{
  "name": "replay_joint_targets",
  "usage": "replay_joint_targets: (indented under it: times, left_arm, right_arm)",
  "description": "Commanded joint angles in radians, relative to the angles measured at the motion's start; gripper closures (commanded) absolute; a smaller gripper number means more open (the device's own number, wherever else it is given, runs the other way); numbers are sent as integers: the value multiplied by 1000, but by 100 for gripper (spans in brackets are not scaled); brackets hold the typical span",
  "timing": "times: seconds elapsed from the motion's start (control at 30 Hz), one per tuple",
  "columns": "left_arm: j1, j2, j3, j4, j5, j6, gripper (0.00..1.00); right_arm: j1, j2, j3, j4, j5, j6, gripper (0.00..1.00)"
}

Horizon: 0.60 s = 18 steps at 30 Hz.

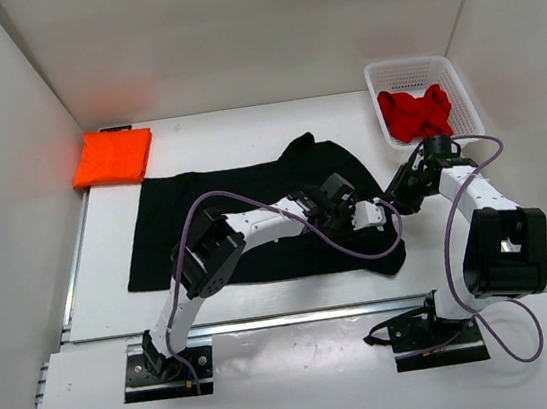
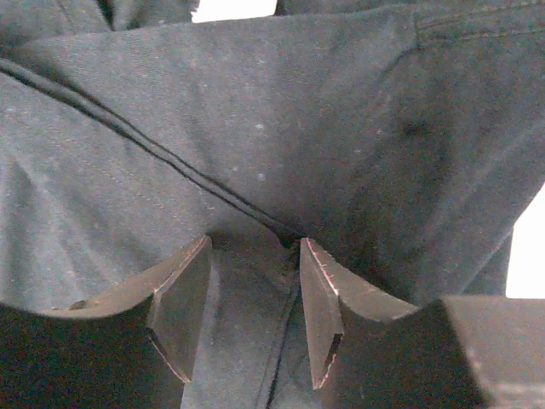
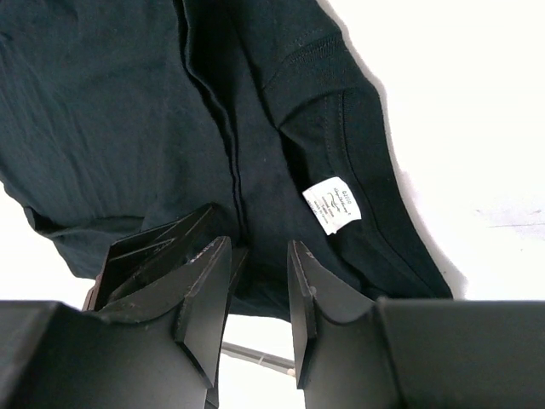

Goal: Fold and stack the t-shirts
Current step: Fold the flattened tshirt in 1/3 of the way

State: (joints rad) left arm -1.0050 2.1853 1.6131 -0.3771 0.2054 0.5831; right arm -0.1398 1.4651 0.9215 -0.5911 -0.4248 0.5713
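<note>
White-black arms [image 1: 256, 222], purple cables [image 1: 323, 238]
</note>
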Motion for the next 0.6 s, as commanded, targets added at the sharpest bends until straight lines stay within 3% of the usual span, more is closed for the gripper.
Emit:
replay_joint_targets:
  times: [0.0,0.17,0.27,0.3,0.37,0.57]
  left_arm:
    - [-7,-10,36,-32,55,6,42]
    - [-14,-5,31,-45,71,-8,45]
    - [-14,-5,25,-60,65,-2,54]
    - [-12,-5,22,-60,62,-8,64]
    - [-3,-12,31,-40,26,-37,100]
    - [29,-33,113,-48,12,-106,100]
  right_arm:
    - [-10,-31,-6,26,-5,-11,69]
    - [-6,-32,-1,14,-3,-16,70]
    - [-9,-32,-6,17,-2,-14,70]
    - [-11,-32,-4,17,-6,-16,70]
    - [-3,-35,-7,5,-3,-16,71]
    - [25,-61,-29,-7,24,-59,70]
